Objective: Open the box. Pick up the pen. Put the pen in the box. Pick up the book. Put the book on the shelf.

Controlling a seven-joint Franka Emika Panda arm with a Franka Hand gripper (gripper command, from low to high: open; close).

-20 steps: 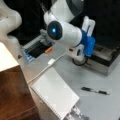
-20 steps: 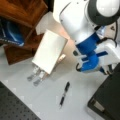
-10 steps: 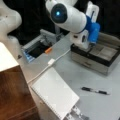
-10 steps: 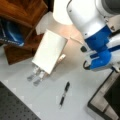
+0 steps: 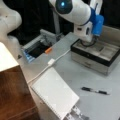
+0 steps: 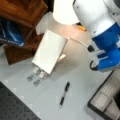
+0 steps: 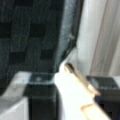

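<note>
Pen [image 5: 95, 91] flat on table, long axis left-right; claw [image 5: 88, 41] state unclear.

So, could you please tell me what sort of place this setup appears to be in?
Probably a robotics lab bench: a white and blue robot arm works over a grey tabletop, with a dark patterned carpet floor beyond the table's edge.

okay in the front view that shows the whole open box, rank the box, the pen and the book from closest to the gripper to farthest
1. Box: open, directly under the gripper, at a front view's right.
2. Pen: on the table, lower right.
3. Book: lower centre, farthest.
</note>
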